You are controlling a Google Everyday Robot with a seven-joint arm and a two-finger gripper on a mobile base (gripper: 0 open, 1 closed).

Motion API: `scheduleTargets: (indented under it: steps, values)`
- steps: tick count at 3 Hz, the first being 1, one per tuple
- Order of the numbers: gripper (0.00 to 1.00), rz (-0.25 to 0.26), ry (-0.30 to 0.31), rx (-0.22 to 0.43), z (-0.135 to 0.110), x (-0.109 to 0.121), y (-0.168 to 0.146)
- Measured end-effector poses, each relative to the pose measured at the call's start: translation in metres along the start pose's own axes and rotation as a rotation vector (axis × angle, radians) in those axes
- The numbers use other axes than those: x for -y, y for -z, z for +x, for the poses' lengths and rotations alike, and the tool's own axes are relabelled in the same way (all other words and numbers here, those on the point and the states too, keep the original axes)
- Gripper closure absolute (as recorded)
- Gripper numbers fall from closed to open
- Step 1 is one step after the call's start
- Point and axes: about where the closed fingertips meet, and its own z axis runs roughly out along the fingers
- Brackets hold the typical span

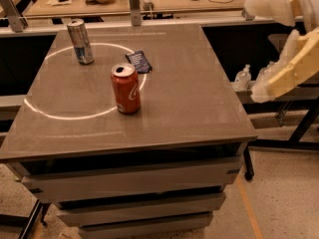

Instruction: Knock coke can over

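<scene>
The pale, two-finger gripper (253, 49) hangs off the table's right edge, above its surface, with its fingers spread apart and holding nothing. The short red aluminium coke can (125, 88) lies well to its left. It stands upright on the grey table (199, 108), left of centre, with white script showing and a silver top. A sideways push leftward should topple it.

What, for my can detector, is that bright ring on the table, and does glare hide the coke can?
Camera view: a thin ring of light on the table, skirting the coke can; no glare on the can; end effector open at the right edge, off the table.
</scene>
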Motion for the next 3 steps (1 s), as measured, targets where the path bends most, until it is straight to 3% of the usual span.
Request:
scheduleTargets:
  steps: [1,3]
  values:
    - [0.0,-0.088,-0.043,0.132,-0.02,-0.008,-0.028]
    - [0.0,-0.071,-0.063,0.148,-0.006,-0.005,-0.042]
